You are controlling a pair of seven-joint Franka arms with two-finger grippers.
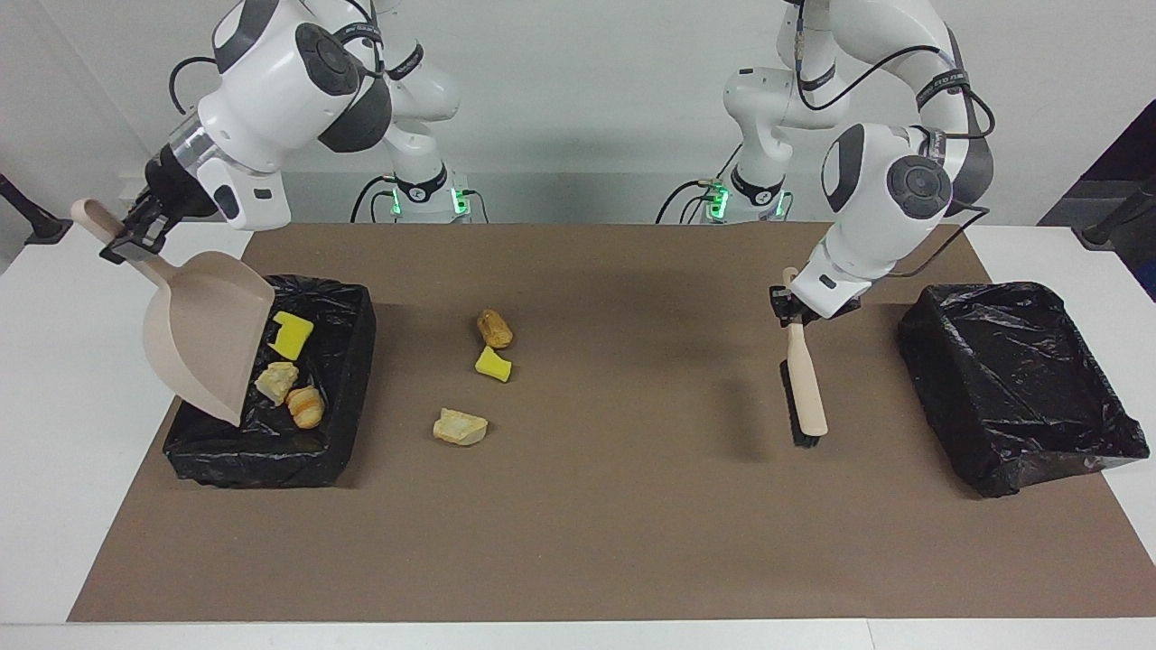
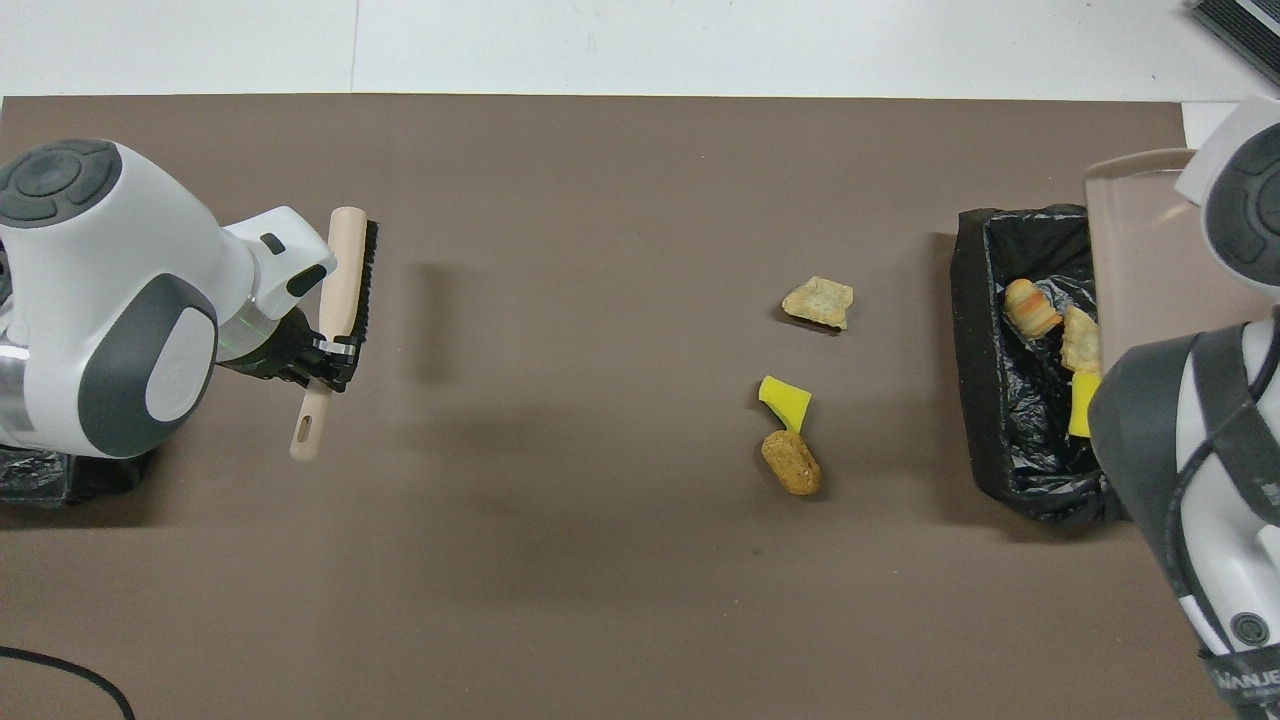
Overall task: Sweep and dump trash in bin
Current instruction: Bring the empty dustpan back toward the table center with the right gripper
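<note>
My right gripper (image 1: 122,239) clamps the dustpan (image 1: 209,332), tilted to tip scraps into the bin (image 1: 348,361); three scraps (image 1: 492,363) lie mid-mat. My left gripper (image 1: 789,307) grips the brush (image 1: 804,390), raised, waiting.

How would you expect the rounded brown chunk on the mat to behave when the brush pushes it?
The rounded brown chunk looks cylinder-like, so it may roll. It touches the yellow sponge piece, which would probably move too. Both look light.

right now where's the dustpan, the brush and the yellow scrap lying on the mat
dustpan (image 1: 206,336): facing view, on the flat back of its scoop
brush (image 1: 806,390): facing view, on its wooden back above the bristles
yellow scrap on the mat (image 1: 493,364): facing view, on its top face
</note>
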